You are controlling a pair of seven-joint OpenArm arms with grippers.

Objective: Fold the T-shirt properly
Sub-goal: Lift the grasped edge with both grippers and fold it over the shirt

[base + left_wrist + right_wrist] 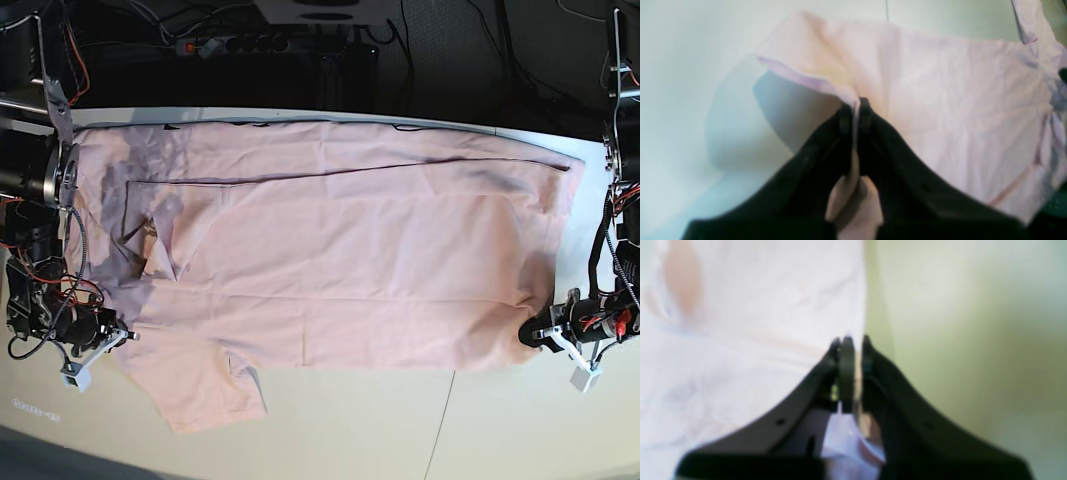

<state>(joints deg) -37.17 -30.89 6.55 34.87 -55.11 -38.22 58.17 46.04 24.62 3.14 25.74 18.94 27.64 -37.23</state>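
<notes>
The pale pink T-shirt [350, 260] lies spread across the table with its plain side up; no lettering shows. Its collar end is at the left and its hem at the right, and one sleeve [205, 395] sticks out toward the front. My left gripper [855, 103] is shut on the shirt's hem edge [940, 100], at the front right corner in the base view [532, 335]. My right gripper [855, 341] is shut on the shirt's cloth [740, 323], at the front left by the sleeve [128, 338].
The pale table [400, 430] shows in front of the shirt, with a thin seam line [440, 425]. A power strip [235, 42] and cables lie behind the far edge. The arm bases with wiring stand at the left [40, 290] and right [615, 250] edges.
</notes>
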